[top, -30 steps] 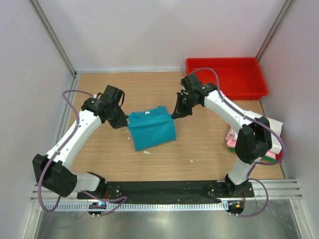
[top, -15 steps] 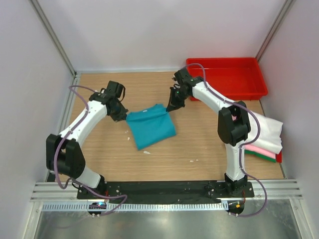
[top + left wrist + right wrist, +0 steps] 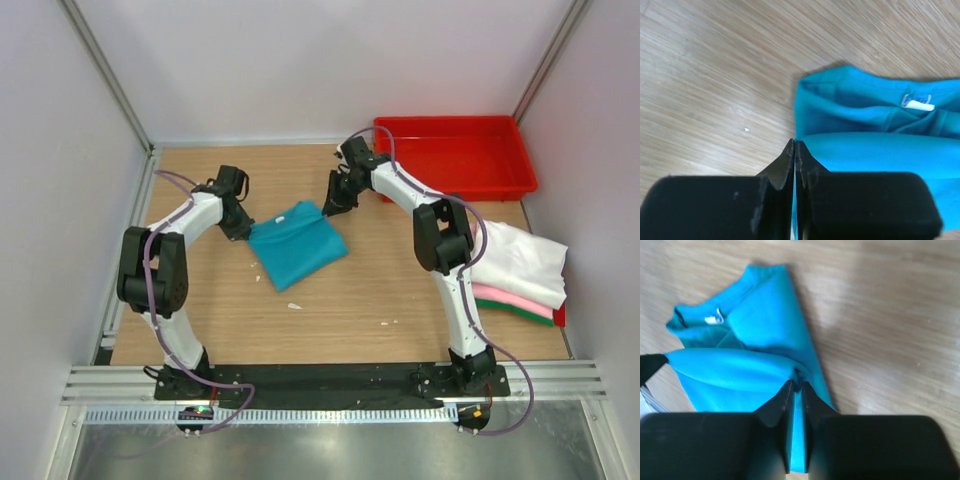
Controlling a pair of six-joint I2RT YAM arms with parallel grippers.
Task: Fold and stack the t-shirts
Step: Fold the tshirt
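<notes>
A folded teal t-shirt (image 3: 297, 243) lies on the wooden table between my two grippers. My left gripper (image 3: 245, 232) is shut on its far left corner; in the left wrist view the fingertips (image 3: 795, 145) pinch the teal edge (image 3: 875, 150), with the white neck label (image 3: 918, 104) beyond. My right gripper (image 3: 327, 208) is at the far right corner. Its jaws (image 3: 798, 385) stand a sliver apart with puckered teal cloth (image 3: 755, 340) caught at the tips. A stack of folded t-shirts sits at the right edge: white (image 3: 520, 260) on pink (image 3: 505, 298) on green (image 3: 525, 313).
A red plastic tray (image 3: 450, 122) stands at the back right, just behind the right wrist. Walls with metal posts close in the table on the left, back and right. Small white specks (image 3: 294, 306) lie on the wood near the shirt.
Both grippers moved toward the back of the table, dragging the teal shirt's far edge with them. The right arm swung off the folded stack. The right jaws parted slightly.
</notes>
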